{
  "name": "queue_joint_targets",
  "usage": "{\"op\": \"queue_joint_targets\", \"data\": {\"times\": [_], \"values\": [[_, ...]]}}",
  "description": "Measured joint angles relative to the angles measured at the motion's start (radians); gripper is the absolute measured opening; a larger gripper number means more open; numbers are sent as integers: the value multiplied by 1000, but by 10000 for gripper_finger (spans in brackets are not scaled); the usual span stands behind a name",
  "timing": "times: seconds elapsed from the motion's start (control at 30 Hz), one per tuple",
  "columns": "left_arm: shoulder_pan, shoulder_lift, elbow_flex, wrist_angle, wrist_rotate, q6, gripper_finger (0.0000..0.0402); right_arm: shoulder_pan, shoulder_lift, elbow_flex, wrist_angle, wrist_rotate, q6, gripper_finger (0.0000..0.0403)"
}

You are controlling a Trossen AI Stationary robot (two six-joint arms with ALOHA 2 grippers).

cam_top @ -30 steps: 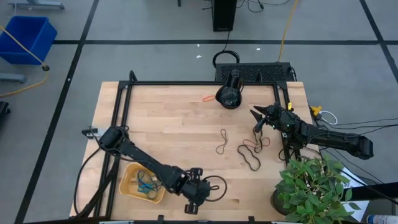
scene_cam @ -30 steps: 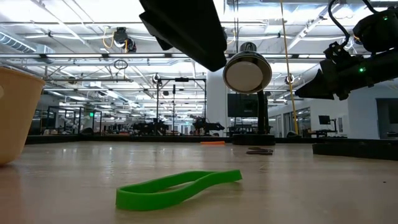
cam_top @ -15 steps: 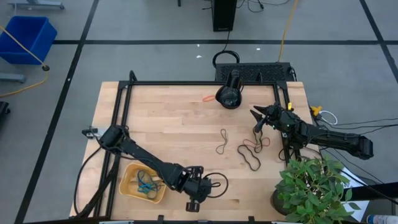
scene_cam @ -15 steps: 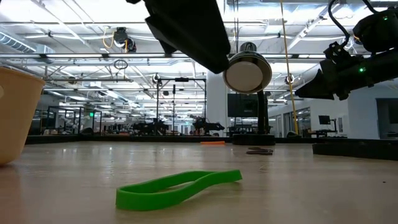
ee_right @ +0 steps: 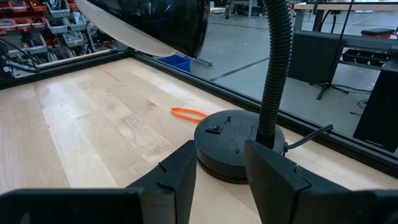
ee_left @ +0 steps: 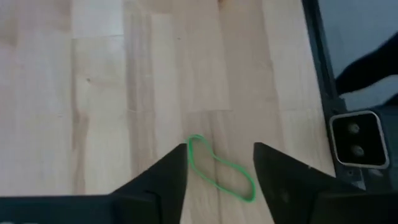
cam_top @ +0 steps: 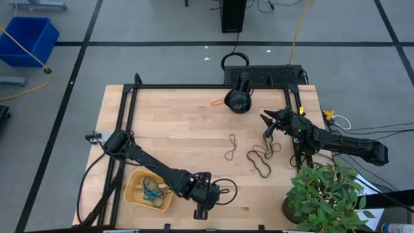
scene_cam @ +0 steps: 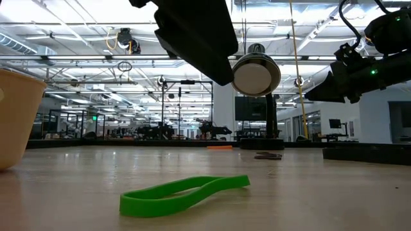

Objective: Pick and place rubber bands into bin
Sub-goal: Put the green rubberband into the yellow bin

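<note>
Shifted slightly since a second ago, the left hand point(ee_left: 219, 180) is held open and empty over the green rubber band point(ee_left: 221, 169) lying flat on the bench point(cam_top: 181, 123) just beside the bin point(cam_top: 133, 191), presumably so its fingers straddle the band for pickup, while the right hand point(cam_top: 268, 119), also open, waits over the bench's far right.

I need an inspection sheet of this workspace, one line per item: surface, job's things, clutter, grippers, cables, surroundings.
Surface: wooden table, in a black frame.
Job's things: orange-yellow bin near the front left, with a few bands inside; green rubber band loose on the wood; dark and brown bands mid-table; orange band near the lamp base.
Clutter: gooseneck lamp at the back; potted plant at the front right corner.
Grippers: left gripper open, above the green band; right gripper open, raised near the right edge, empty.
Cables: black loops on the floor behind the table.
Surroundings: blue tub on the floor; workshop hall behind.
</note>
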Motion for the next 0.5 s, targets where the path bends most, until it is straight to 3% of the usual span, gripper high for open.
{"op": "queue_joint_targets", "data": {"times": [0.23, 0.5], "values": [[7, 0, 0, 37, -16, -88, 239, 0, 0, 0, 0, 0, 0, 130], [5, -2, 0, 14, -27, -58, 233, 0, 0, 0, 0, 0, 0, 130]]}}
